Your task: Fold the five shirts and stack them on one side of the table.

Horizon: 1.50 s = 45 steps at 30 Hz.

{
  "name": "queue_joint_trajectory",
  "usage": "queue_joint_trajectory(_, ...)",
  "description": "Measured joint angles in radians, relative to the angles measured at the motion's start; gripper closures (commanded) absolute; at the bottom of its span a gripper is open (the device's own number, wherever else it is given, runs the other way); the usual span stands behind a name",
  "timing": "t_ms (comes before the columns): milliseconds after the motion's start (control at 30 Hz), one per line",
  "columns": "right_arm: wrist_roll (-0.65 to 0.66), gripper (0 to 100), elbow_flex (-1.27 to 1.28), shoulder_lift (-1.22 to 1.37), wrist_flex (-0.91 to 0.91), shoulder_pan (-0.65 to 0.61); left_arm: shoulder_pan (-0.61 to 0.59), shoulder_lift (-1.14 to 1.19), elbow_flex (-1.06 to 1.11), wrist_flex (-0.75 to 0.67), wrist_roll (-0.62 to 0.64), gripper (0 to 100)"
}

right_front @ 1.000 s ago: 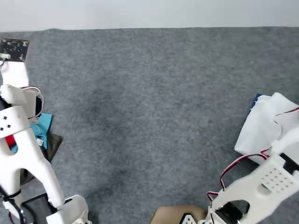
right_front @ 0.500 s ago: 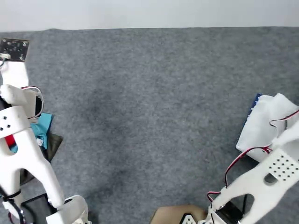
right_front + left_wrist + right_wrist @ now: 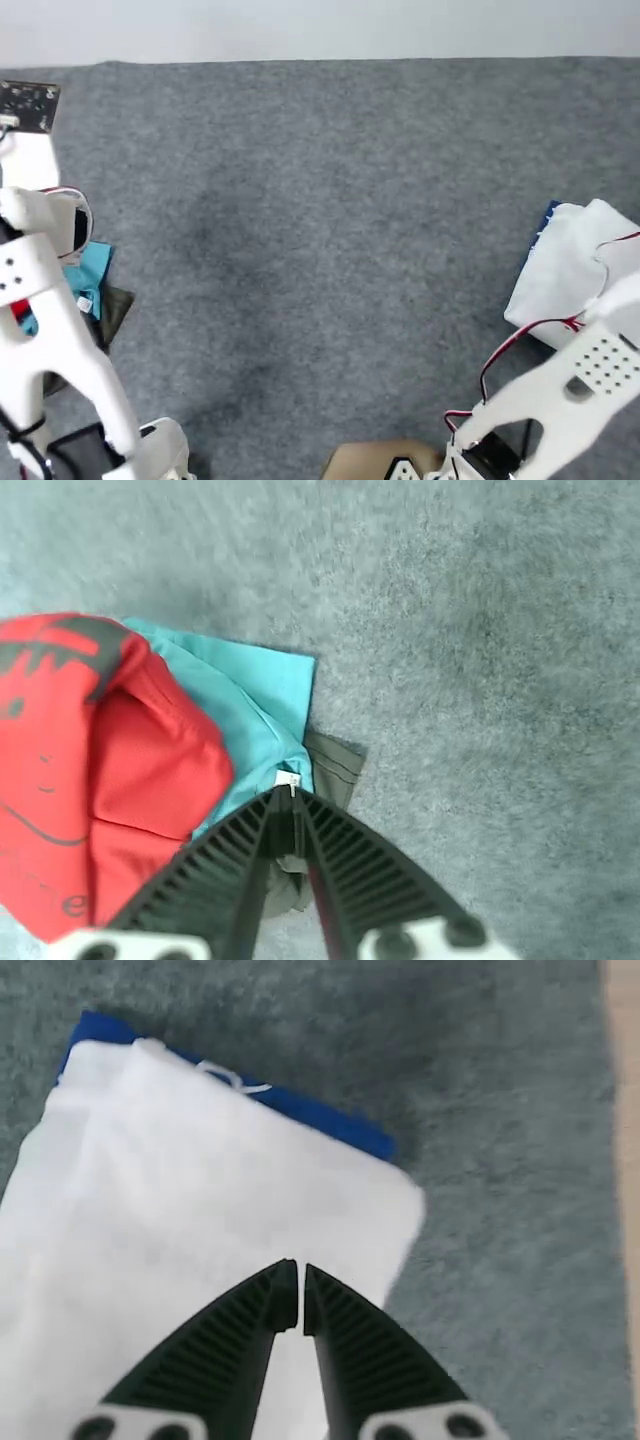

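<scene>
A loose pile lies at the table's left edge: a red shirt (image 3: 110, 780) on top, a teal shirt (image 3: 250, 695) under it and an olive shirt (image 3: 335, 765) at the bottom. My left gripper (image 3: 293, 800) hangs shut high above the teal shirt's white tag, holding nothing. In the high view the teal shirt (image 3: 88, 272) and olive shirt (image 3: 115, 312) peek out beside the left arm (image 3: 50, 330). At the right edge a folded white shirt (image 3: 565, 275) rests on a folded blue shirt (image 3: 549, 213). My right gripper (image 3: 300, 1285) is shut and empty over the white shirt (image 3: 200, 1210), whose blue underlayer (image 3: 300, 1110) shows.
Grey felt (image 3: 330, 220) covers the table, with broad free room in the middle. A cardboard piece (image 3: 375, 460) sits at the near edge between the arms. A circuit board (image 3: 30, 105) is mounted on my left arm. The right arm (image 3: 580, 390) trails red and white wires.
The right arm has swung a little toward the right edge over the white shirt. The left arm has shifted slightly. The shirts have not moved.
</scene>
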Motion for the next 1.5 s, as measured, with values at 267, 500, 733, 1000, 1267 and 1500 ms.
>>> queue_joint_trajectory(267, -0.103, 98.9, 0.078, -0.232, 0.000, -0.034, 0.000, -0.117, 0.000, 0.000, -0.020, 99)
queue_joint_trajectory(500, -0.195, 98.9, 0.594, -0.631, 0.002, -0.210, 0.000, -0.203, 0.000, 0.002, -0.015, 99)
queue_joint_trajectory(733, -0.485, 98.9, 1.162, -1.040, 0.000, -0.370, -0.107, -0.262, 0.000, 0.002, -0.017, 99)
queue_joint_trajectory(1000, -0.618, 98.9, 1.651, -1.455, -0.210, -0.393, -0.313, -0.219, 0.000, -0.029, -0.129, 99)
queue_joint_trajectory(1267, -0.634, 99.0, 2.208, -2.007, -0.539, -0.402, -0.341, -0.219, 0.000, -0.029, -0.157, 99)
queue_joint_trajectory(1500, -0.574, 99.0, 2.615, -2.464, -0.569, -0.428, -0.341, -0.219, 0.000, -0.029, -0.157, 99)
